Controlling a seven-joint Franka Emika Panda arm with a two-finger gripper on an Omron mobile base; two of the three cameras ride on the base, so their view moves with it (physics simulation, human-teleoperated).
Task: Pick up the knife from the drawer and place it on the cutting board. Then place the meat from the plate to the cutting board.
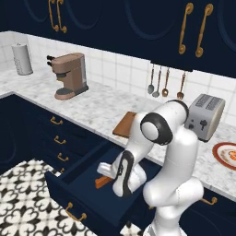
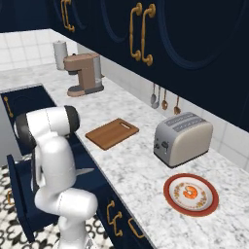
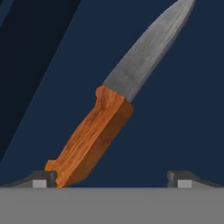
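Surface (image 2: 146, 170): grey-white marble, running along the wall above the navy cabinet fronts; it carries every appliance named below.
Drawer (image 1: 87, 196): pulled wide open below the surface edge, just in front of the cutting board; brass handle on its front panel.
Arm: bends down from the base into the drawer, and its white links cover much of the drawer's inside in both base views.
Coffee machine (image 2: 85, 73): copper-brown, well beyond the cutting board along the wall; a white roll (image 1: 22, 59) stands farther on.
Toaster (image 2: 182, 138): silver, just beside the cutting board on the wall side, between it and the plate.
Cutting board (image 2: 113, 133): flat on the surface, near the edge above the drawer.
Plate (image 2: 190, 194): past the toaster from the cutting board, well apart from it.
Hanging utensils (image 1: 166, 83): on the tiled wall behind the cutting board.
Hand (image 3: 111, 179): low inside the drawer, fingers spread wide, holding nothing; one fingertip (image 3: 41, 180) sits at the butt of the handle.
Knife (image 3: 111, 113): lies on the drawer floor below the cutting board, handle ahead of the fingers, blade pointing away.
Meat (image 2: 190, 192): at the middle of the plate.
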